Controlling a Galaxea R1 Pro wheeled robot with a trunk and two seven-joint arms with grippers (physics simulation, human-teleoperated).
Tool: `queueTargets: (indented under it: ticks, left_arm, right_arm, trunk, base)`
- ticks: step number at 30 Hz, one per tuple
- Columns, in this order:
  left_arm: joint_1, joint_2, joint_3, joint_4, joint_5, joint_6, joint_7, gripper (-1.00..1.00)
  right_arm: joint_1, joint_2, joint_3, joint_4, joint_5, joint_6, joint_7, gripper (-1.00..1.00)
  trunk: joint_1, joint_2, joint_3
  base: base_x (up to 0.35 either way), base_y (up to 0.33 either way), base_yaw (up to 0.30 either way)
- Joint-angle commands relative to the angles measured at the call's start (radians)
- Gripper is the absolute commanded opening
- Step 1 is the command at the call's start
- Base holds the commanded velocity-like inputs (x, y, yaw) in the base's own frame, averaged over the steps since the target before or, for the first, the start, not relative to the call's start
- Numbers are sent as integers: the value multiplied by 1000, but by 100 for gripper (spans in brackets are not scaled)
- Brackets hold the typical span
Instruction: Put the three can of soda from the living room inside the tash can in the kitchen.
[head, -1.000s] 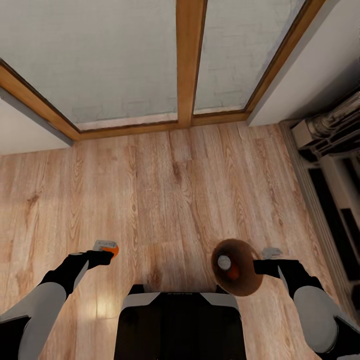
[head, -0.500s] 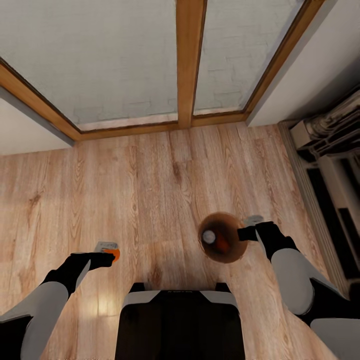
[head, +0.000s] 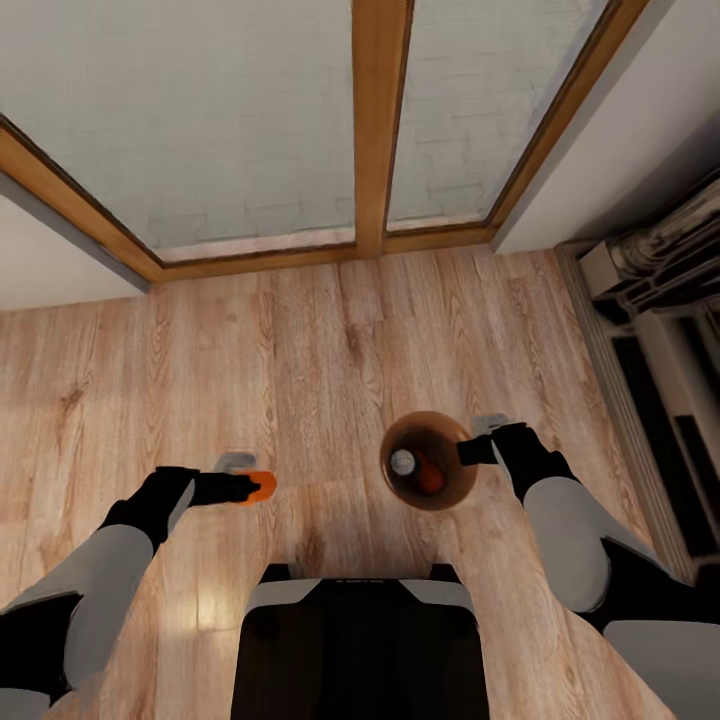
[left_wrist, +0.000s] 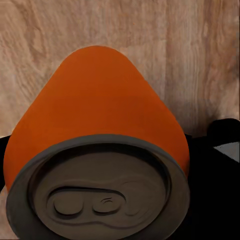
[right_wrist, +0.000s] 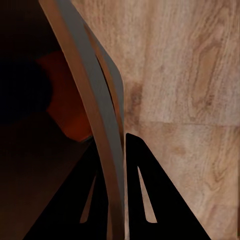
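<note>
home living room | wood plank floor (head: 330, 340) | wood-framed glass doors (head: 380, 120)

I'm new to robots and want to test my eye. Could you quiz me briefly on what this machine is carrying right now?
1. True or false: the left hand holds an orange soda can with a grey metal top.
2. What grips the small round tapered bucket, tan inside? A) right hand B) left hand C) nothing
3. Fill in: the bucket hangs above the wood plank ____.

Key: 1 true; 2 A, pinching its rim; 3 floor.
</note>
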Motion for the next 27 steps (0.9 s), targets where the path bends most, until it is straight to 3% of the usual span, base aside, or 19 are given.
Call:
queueTargets:
  ticks: [1,6,8,10,12,17,24,27]
  left_arm:
    - [-18,0,-2,-2,-7,10,-19,-100]
    - [-170,2,-5,-9,-10,132,-121,-100]
    - [-181,14,-2,2,-4,143,-109,-100]
    - [-193,25,-1,13,-4,153,-109,-100]
    - [-204,25,-1,24,-4,164,-109,-100]
    - [-232,25,-1,25,-4,193,-109,-100]
    - [-232,25,0,25,-4,213,-109,-100]
    - [-215,26,6,8,-2,229,-109,-100]
  right_arm:
    - [0,0,0,0,-10,3,8,-100]
    - [-2,20,18,-1,-10,44,8,-100]
    - [-13,11,29,11,-16,57,3,-100]
    - [-24,10,43,20,11,61,2,-100]
    - [-35,10,48,27,39,64,2,-100]
    - [-63,10,48,27,60,78,2,-100]
    - [-104,10,48,27,88,96,2,-100]
    - [-86,14,54,9,95,107,4,-100]
  trunk:
    - [0,0,0]
    - [0,0,0]
    - [0,0,0]
    - [0,0,0]
    - [0,0,0]
    - [0,0,0]
    - [-4,7,3]
    - [-15,28,13]
  base:
    - [0,0,0]
    - [0,0,0]
    - [0,0,0]
    - [0,0,0]
    - [0,0,0]
    - [0,0,0]
    - [0,0,0]
    - [0,0,0]
